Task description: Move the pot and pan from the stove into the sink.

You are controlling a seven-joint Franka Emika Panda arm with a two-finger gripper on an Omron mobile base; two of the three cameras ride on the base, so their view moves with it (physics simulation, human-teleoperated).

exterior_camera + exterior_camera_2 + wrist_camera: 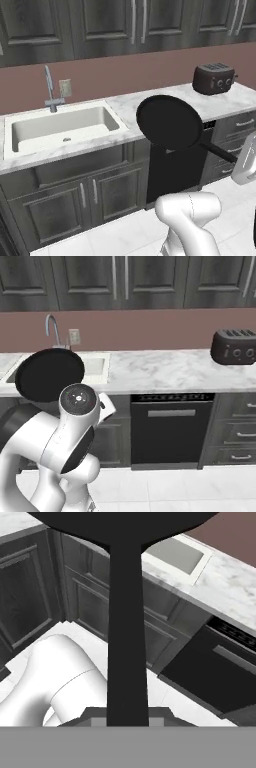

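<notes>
The marble desk [150, 102] runs along the wall, and the white sink [60, 127] is sunk into it, with the silver faucet [50, 87] at its back rim and a dark toaster [214, 78] well off to the other end.

The pan [169, 122] is off any surface, carried in the air in front of the desk edge, just beside the sink's near corner and to the left of the dishwasher [172, 426]. Its long handle [127, 632] runs straight back from the disc toward the robot's hand, so the pan lies directly ahead of the pincer along the handle's axis. The pincer appears closed on that handle, though the fingertips themselves are hidden.

Judged from here, the basin lies to the robot's left of the pan, so the coming move is a sideways carry and a lowering.
</notes>
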